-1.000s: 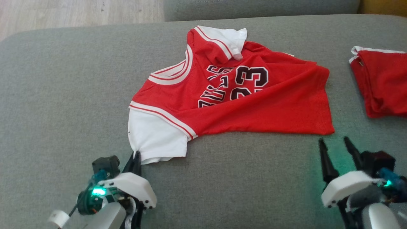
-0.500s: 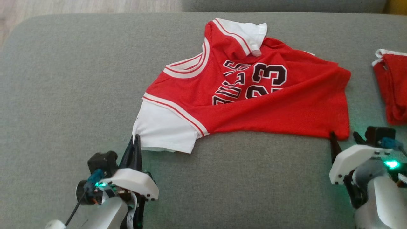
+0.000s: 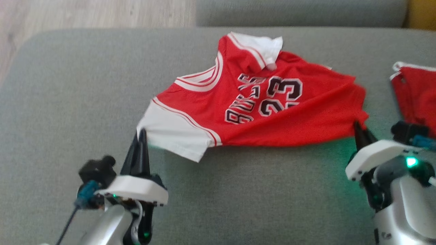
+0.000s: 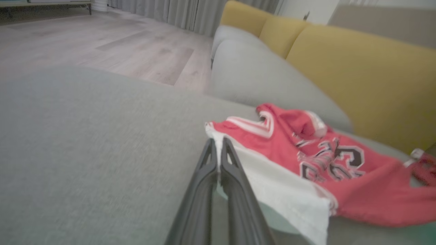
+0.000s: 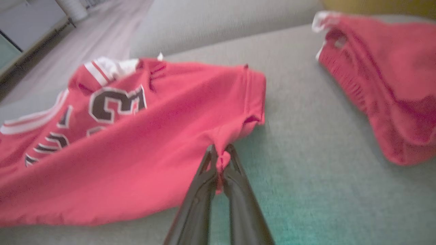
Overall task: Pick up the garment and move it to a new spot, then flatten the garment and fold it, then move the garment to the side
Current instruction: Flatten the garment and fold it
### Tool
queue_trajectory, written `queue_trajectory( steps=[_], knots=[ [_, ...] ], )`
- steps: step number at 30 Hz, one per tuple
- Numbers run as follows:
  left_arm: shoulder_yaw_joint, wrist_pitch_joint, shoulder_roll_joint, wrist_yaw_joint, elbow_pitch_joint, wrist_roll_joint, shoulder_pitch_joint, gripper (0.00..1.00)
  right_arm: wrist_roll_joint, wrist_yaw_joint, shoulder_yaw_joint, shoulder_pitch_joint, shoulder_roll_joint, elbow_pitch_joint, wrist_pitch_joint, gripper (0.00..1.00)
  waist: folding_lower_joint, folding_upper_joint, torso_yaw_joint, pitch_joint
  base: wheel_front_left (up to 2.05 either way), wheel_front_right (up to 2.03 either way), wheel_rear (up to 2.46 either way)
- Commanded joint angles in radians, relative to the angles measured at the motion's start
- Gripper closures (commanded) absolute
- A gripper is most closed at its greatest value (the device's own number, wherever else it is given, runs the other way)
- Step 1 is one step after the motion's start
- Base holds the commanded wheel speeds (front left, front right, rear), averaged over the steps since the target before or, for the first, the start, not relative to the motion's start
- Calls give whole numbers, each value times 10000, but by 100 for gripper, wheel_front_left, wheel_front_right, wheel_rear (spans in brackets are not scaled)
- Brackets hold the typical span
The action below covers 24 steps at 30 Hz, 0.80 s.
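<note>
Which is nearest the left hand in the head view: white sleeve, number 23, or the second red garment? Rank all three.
1. White sleeve: gripped by the left hand, at the left end of the jersey.
2. Number 23: mid-jersey, farther right.
3. Second red garment: far right on the cushion.

Grey sofa [image 3: 68, 85], yellow backrest [image 4: 357, 75], pale wood floor [image 4: 102, 41], curtains [image 4: 184, 13].

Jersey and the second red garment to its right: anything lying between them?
Nothing. The stretch between the jersey and the second red garment is bare grey cushion, clearest in the right wrist view.
</note>
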Motion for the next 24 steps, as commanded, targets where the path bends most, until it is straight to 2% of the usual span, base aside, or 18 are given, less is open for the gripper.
queue_trajectory(
  steps=[1,6,16,19,24],
  knots=[
    [488,-81,272,-16,-667,9,-412,100,147,-7,228,-177,-35,-718,-147,100,0,0,-80,-485,0,0,0],
    [606,252,772,82,-2065,175,-699,100,388,-7,28,46,-35,-2263,-12,100,0,0,-98,-1242,0,0,0],
    [1369,2023,2614,591,-6006,1033,-2666,100,197,-7,-778,435,-51,-7792,1639,100,0,0,-204,-2101,0,0,0],
    [1446,2699,3189,621,-6764,1521,-3491,100,-68,-7,-999,333,-87,-9132,2116,100,0,0,-222,-2132,0,0,0],
    [1526,3632,3594,634,-7243,1740,-4485,100,-318,-7,-1151,122,-157,-10314,2873,100,0,0,-256,-1883,0,0,0]
  ],
)
